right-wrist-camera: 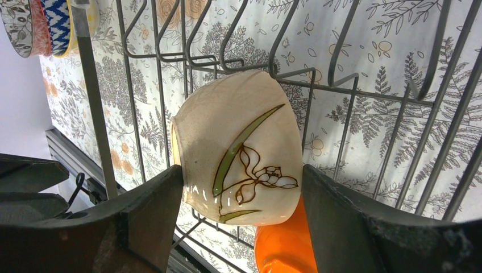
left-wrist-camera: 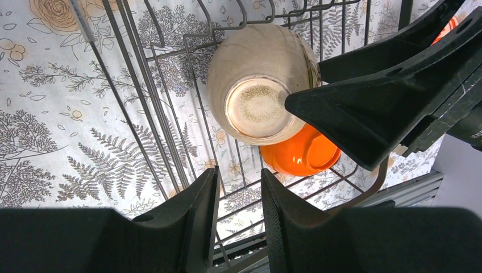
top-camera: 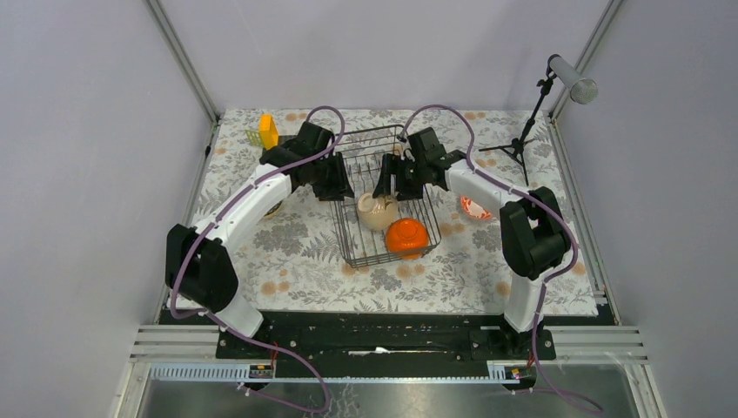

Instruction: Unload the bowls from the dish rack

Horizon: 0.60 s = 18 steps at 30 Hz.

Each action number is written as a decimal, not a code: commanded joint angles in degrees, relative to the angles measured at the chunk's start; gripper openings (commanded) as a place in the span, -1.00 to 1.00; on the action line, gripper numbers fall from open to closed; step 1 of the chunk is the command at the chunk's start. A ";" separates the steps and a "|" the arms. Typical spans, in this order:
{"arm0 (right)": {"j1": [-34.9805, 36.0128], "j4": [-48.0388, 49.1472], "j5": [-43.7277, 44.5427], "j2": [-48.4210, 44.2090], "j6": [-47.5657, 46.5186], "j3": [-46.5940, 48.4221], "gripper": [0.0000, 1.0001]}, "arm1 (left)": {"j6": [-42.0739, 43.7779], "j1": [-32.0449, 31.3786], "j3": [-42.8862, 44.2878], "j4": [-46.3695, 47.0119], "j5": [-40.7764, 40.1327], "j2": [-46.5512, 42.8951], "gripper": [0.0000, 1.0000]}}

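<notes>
Right wrist view has the beige bowl point(right-wrist-camera: 239, 142) tipped on its side in the dish rack point(right-wrist-camera: 95, 114), squarely between the right gripper's point(right-wrist-camera: 243, 170) spread fingers. Each pad sits at its wall, though I can't tell if they press. A painted flower faces the lens, and the orange bowl point(right-wrist-camera: 281, 244) peeks out below the fingertips. Left wrist view shows that bowl's bare foot instead, beyond the left gripper point(left-wrist-camera: 239, 182). Its fingers stand narrowly parted with rack wires in the gap; pinched or not, I can't tell.
</notes>
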 commanded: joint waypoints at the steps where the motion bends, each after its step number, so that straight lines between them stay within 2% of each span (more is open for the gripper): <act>1: 0.29 -2.66 1.82 -5.07 -3.11 4.61 0.12 | -1.35 -0.22 -0.42 1.45 -1.02 -3.58 -0.26; 5: 0.31 -4.53 2.79 -5.15 -5.13 5.04 0.10 | -1.77 -0.25 -1.45 2.10 -1.08 -4.06 -0.26; 11: 0.88 -4.02 -2.85 -4.61 -3.24 4.48 0.09 | -2.45 -0.24 -2.74 3.09 -0.49 -3.89 -0.26; 18: 4.69 -6.14 7.27 -5.25 -7.82 6.11 0.09 | -2.63 -0.19 -3.03 3.54 -0.46 -3.55 -0.26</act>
